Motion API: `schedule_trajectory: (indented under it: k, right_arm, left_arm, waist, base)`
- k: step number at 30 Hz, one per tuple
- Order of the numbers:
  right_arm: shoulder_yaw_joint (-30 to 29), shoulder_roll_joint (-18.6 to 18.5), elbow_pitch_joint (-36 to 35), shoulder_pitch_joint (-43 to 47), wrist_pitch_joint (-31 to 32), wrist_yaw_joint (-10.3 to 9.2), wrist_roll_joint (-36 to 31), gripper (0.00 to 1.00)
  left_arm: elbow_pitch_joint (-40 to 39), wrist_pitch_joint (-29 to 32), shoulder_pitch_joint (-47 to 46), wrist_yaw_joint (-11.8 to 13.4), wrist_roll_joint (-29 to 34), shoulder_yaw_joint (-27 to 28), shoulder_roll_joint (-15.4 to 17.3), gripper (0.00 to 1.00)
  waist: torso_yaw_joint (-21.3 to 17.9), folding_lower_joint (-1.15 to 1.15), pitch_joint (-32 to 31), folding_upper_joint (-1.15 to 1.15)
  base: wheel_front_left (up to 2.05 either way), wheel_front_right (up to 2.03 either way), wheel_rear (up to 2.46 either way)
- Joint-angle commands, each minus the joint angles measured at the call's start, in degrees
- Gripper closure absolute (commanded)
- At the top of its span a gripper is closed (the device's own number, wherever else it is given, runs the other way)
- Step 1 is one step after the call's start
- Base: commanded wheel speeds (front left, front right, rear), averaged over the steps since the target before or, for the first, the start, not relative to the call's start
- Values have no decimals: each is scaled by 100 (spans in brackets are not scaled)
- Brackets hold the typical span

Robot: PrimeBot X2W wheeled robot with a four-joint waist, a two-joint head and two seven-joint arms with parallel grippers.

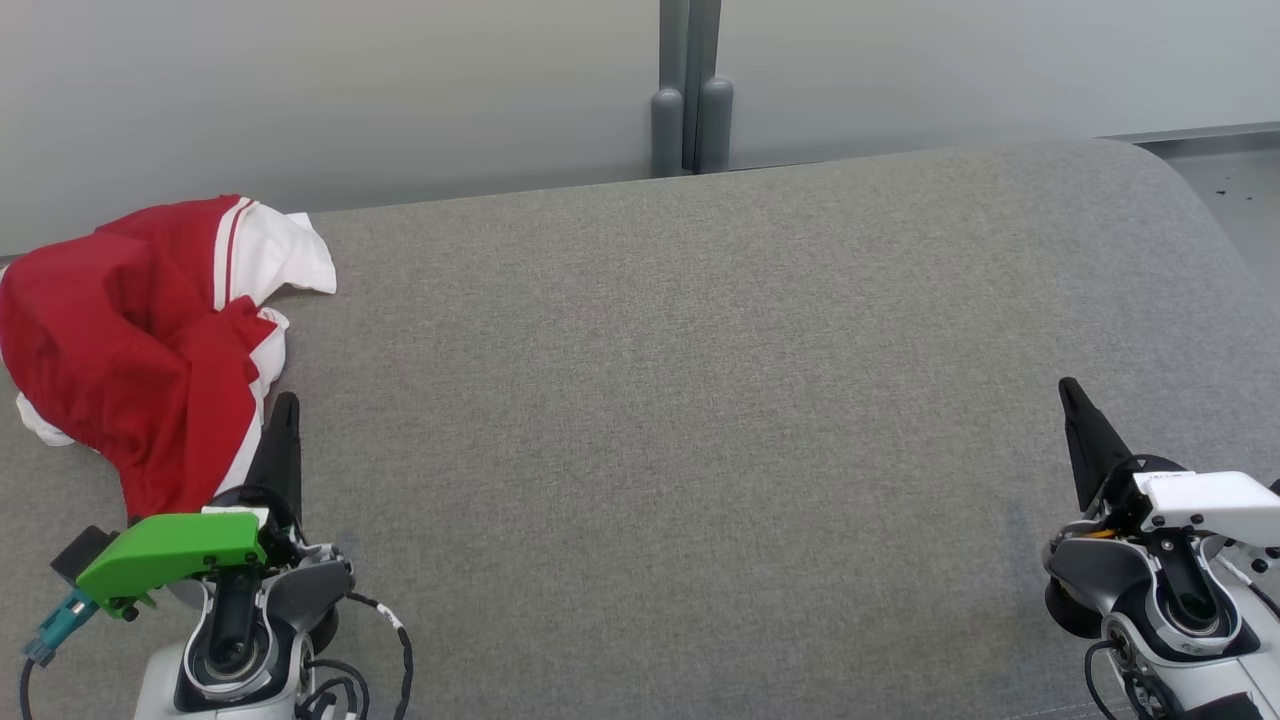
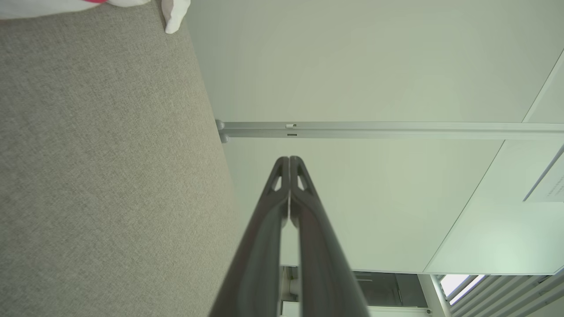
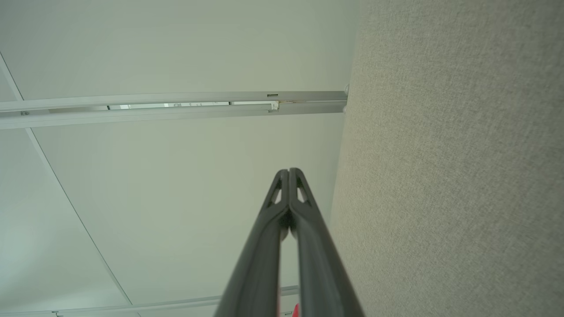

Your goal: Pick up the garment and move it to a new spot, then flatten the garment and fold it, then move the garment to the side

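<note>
Head view: garment not yet picked up

You have the garment (image 1: 140, 340) crumpled at the left edge of the grey surface (image 1: 700, 400), just beside the left gripper (image 1: 285, 405). Left gripper and right gripper (image 1: 1070, 392) are both clenched on nothing, so lifting, flattening, folding and moving aside all remain.

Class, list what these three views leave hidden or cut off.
Garment, head view: crumpled, shape hidden; left edge crops it; left end effector covers its near edge.
Garment, left wrist view: top edge crops most.
Right wrist view: red speck behind fingers, too small.
</note>
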Motion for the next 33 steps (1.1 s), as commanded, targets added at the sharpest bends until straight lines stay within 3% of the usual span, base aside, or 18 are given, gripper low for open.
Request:
schedule_trajectory:
  k: [1, 19, 20, 22, 23, 24, 29, 33]
  right_arm:
    - [4, -29, -18, 95, -16, 6, 22, 100]
    - [4, -29, -18, 95, -16, 6, 22, 100]
    - [2, 4, 5, 1, -1, 0, -2, 0]
    - [20, 76, 83, 41, -2, 0, -9, 0]
    - [39, 121, 127, 97, -2, 0, -12, 100]
    - [51, 154, 154, 135, -6, -1, -26, 0]
    - [50, 245, 70, 221, -65, -1, -233, 0]
    - [23, 315, 2, 293, -109, -1, -464, 0]
  left_arm:
    - [-5, 3, -68, -3, 13, 9, 7, 100]
    - [-5, 3, -68, -3, 13, 9, 8, 100]
    - [5, -2, 2, 0, 1, -1, 0, 0]
    - [89, -7, 77, -1, 2, -13, -14, 0]
    - [143, -9, 140, -1, 2, -19, -24, 100]
    - [172, -18, 189, -2, 6, -32, -28, 0]
    - [57, -155, 295, -19, 68, -133, -25, 0]
    - [-53, -258, 390, -8, 168, -181, -23, 0]
  waist:
    - [0, 0, 0, 0]
    - [0, 0, 0, 0]
    - [0, 0, 0, 0]
    - [0, 0, 0, 0]
    - [0, 0, 0, 0]
    - [0, 0, 0, 0]
    - [-1, 0, -12, 10]
    - [-2, 0, -7, 2]
  base:
    - [0, 0, 0]
    - [0, 0, 0]
    - [0, 0, 0]
    - [0, 0, 0]
    - [0, 0, 0]
    - [0, 0, 0]
    - [0, 0, 0]
    - [0, 0, 0]
